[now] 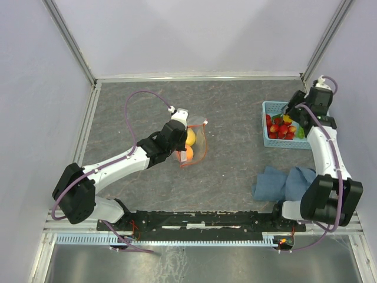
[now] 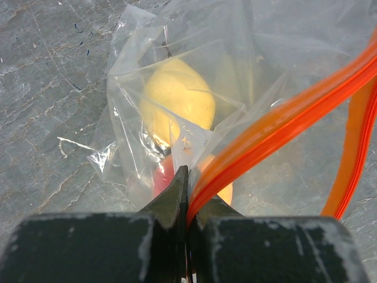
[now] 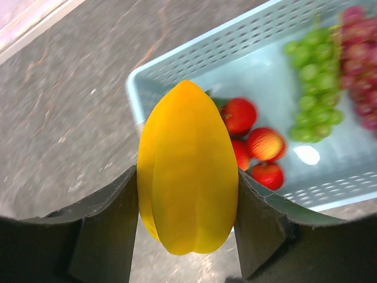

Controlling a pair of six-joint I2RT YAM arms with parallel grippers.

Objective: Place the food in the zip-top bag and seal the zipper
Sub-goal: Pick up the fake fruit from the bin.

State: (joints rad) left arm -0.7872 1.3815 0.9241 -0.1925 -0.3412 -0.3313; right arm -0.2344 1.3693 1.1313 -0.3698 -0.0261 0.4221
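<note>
Packing looks half done: left end effector (image 2: 187,177) pinches the orange zipper strip (image 2: 277,127) of the clear plastic bag (image 2: 136,56), two fruits (image 2: 177,103) inside; right end effector (image 3: 187,200) grips a ridged yellow fruit (image 3: 187,147) over the part-full blue mesh basket (image 3: 247,42).

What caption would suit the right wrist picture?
Jaws clamp a yellow starfruit over a light-blue basket holding red fruits and green grapes.
</note>
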